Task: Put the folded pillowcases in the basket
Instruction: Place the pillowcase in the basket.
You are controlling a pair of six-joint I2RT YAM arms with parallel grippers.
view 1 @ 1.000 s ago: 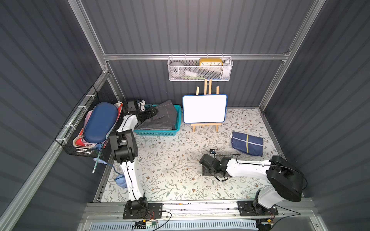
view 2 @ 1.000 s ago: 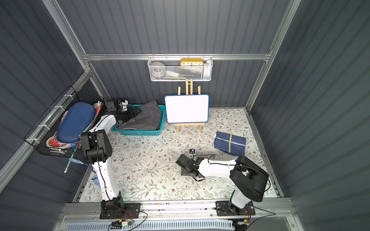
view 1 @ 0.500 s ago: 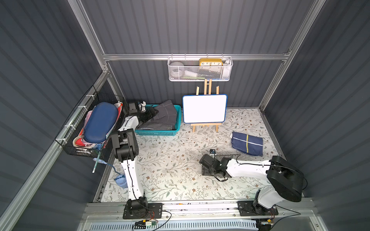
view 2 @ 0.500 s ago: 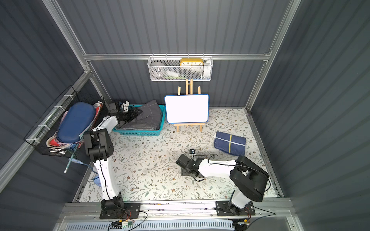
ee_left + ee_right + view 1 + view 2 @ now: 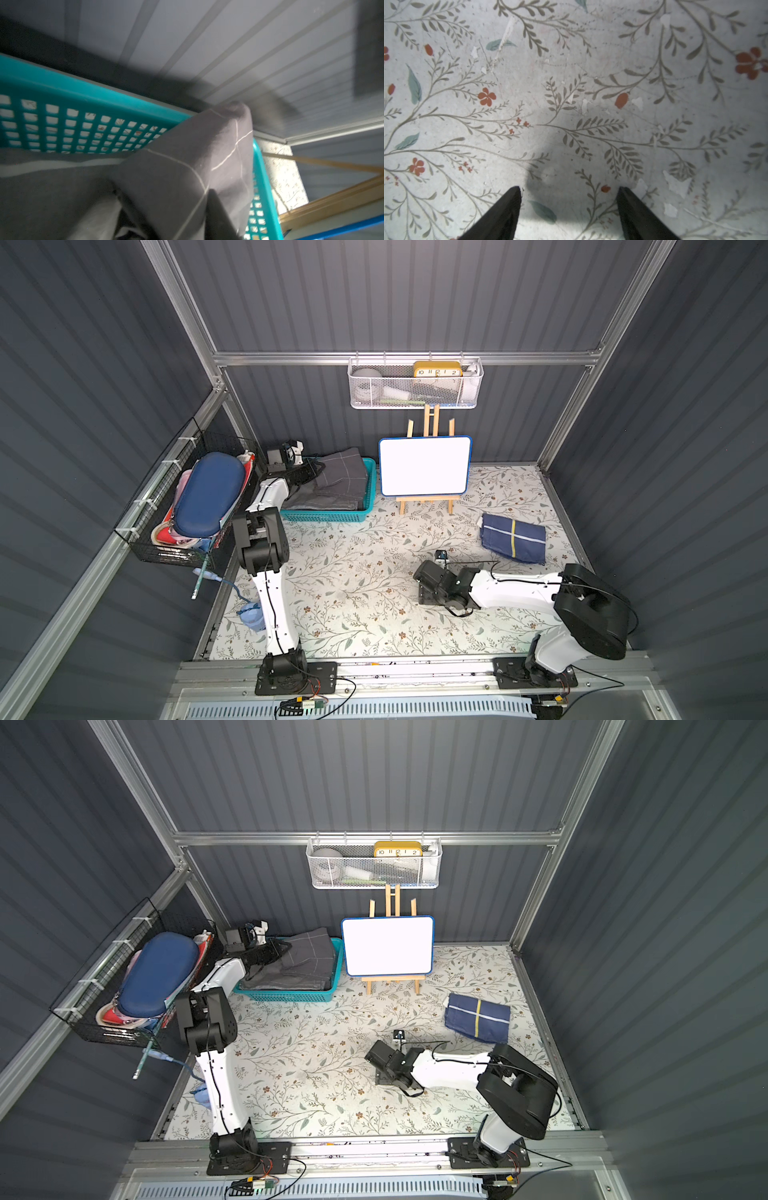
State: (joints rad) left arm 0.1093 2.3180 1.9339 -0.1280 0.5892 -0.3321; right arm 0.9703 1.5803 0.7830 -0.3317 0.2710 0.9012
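Flanking basket (image 5: pixel 328 516) stand whiteboard (image 5: pixel 424 466), wire bin (image 5: pixel 174 558); right claw (image 5: pixel 569 188) open, left claw (image 5: pixel 309 472) unclear.

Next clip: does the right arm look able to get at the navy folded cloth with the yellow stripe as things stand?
Probably yes. The navy folded cloth lies uncovered close beside the right arm, nothing stands between them, and the right gripper is open and empty.

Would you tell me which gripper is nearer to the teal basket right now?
Left. The left gripper is over the teal basket, at the grey pillowcase in it; the right gripper rests on the floral tabletop, well apart from it.
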